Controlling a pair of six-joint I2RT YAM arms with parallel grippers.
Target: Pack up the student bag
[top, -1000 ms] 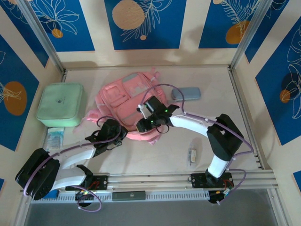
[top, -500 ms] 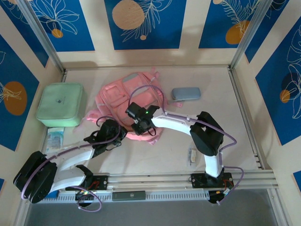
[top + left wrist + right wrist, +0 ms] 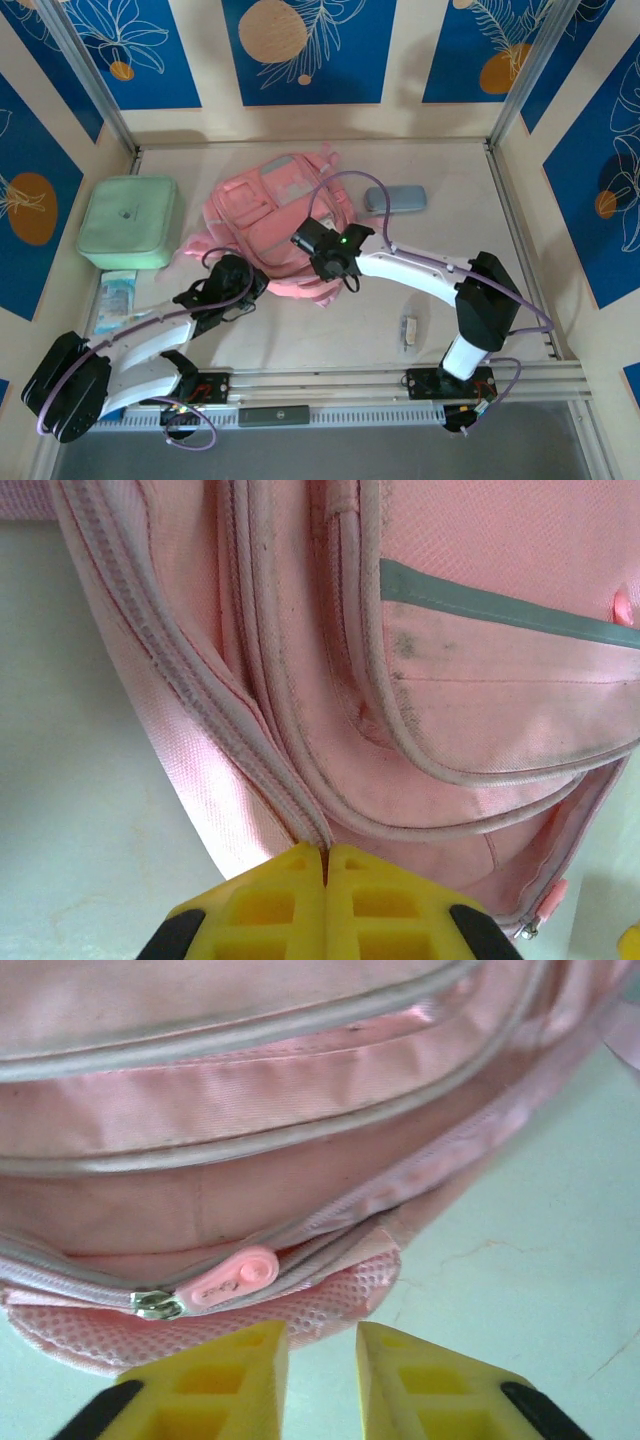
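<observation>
Your left gripper (image 3: 325,852) is clamped shut on the student bag (image 3: 270,225), right at its zipper seam. Your right gripper (image 3: 322,1328) is narrow and empty, with the pink zipper pull (image 3: 232,1277) just ahead-left. Early days, I'd say: the bag looks unopened, and the green case (image 3: 128,220) and grey pouch (image 3: 395,198) sit well off, unpacked

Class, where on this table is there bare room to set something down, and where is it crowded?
Bare: right side, between grey pouch and right rail; the near middle, between student bag and base rail. Crowded: left, around the green case, and the bag's near edge.
</observation>
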